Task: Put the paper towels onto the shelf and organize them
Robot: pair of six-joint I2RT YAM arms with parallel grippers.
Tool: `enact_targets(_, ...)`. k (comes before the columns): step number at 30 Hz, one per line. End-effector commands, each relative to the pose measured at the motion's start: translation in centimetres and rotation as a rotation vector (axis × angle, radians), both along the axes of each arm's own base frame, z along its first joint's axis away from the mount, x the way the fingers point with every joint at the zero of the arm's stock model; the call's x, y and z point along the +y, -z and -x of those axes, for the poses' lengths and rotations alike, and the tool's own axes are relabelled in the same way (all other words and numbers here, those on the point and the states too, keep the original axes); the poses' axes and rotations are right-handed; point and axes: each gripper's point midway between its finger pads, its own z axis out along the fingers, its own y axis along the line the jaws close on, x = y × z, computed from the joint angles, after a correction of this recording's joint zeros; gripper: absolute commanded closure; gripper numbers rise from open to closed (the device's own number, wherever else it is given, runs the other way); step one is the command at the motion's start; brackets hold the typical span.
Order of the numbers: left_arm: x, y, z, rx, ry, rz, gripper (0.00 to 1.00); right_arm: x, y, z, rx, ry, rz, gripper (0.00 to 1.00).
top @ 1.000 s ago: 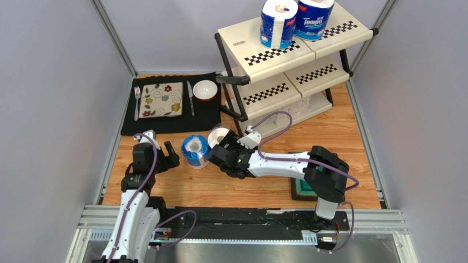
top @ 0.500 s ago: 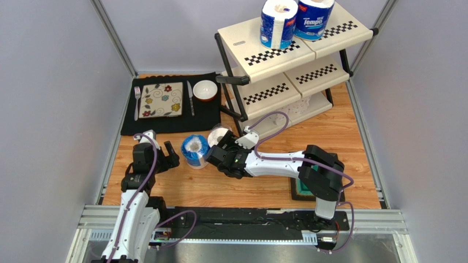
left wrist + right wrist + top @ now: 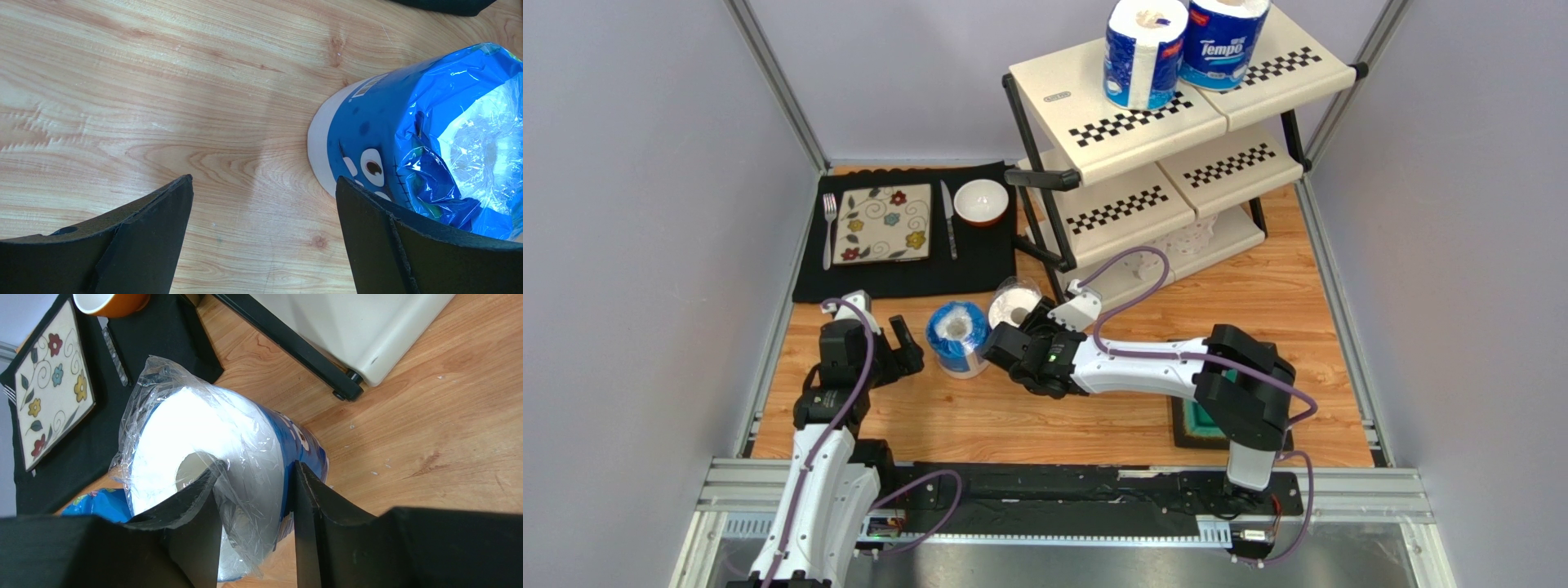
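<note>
A: Right claw (image 3: 255,478)?
B: Pinched on the wrapped roll (image 3: 202,429) wall, one finger set inside the core, one outside. Roll is located on the counter (image 3: 1284,282), near the shelf (image 3: 1063,92) foot.
A: Left claw (image 3: 263,184)?
B: Spread, nothing held. Blue roll (image 3: 393,135) is stood just beside it. Two rolls (image 3: 1146,52) are seated on the top tier.

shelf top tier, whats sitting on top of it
A left roll and a right roll, both blue-wrapped, stand there side by side. The tiers beneath the shelf top are only partly covered by it.
</note>
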Motion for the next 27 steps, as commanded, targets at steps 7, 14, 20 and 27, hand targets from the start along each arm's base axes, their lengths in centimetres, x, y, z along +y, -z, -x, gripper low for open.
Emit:
enact_targets(7, 0.0, -0.3, -0.4, -0.026, 0.010, -0.012, 0.05, -4.1, -1.5, 2.6, 0.033, -0.074, 0.029, 0.84)
enact_targets(14, 0.0, -0.4, -0.4, -0.027, 0.010, -0.012, 0.05, -6.9, -2.7, 5.2, 0.069, -0.177, 0.049, 0.86)
enact_targets(20, 0.1, -0.4, -0.5, -0.027, 0.008, -0.014, 0.05, -8.7, -3.9, 8.3, 0.109, -0.328, 0.056, 0.86)
enact_targets(27, 0.1, -0.4, -0.4, -0.027, 0.006, -0.014, 0.05, -15.5, -8.8, 9.0, -0.027, -0.265, 0.017, 0.82)
